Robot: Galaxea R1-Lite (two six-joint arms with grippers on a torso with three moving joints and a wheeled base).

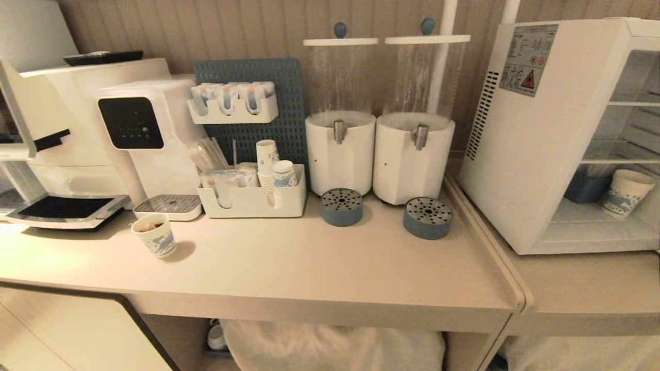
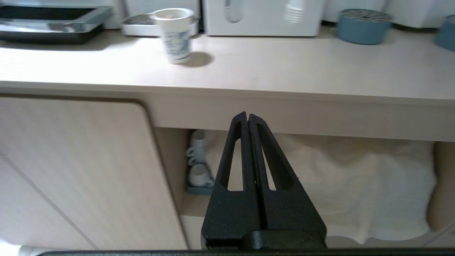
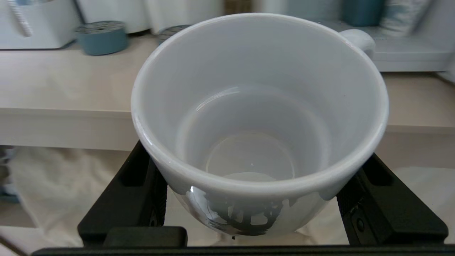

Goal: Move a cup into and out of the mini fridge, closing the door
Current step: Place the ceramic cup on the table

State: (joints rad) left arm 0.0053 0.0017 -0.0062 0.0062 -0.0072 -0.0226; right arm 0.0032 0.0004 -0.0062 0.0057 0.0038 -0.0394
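Observation:
In the right wrist view a plain white cup fills the picture, upright and empty. My right gripper is shut on it, with a black finger on each side of its body. It hangs in front of the counter's front edge, below the top. The white mini fridge stands at the right on a lower counter, its front open and wire shelves showing. The door is out of view. My left gripper is shut on nothing, parked low before the counter edge. Neither arm shows in the head view.
Inside the fridge stand a blue-print paper cup and a dark blue bowl. Another paper cup sits on the counter, with two white dispensers, blue drip trays, a white organiser and coffee machines.

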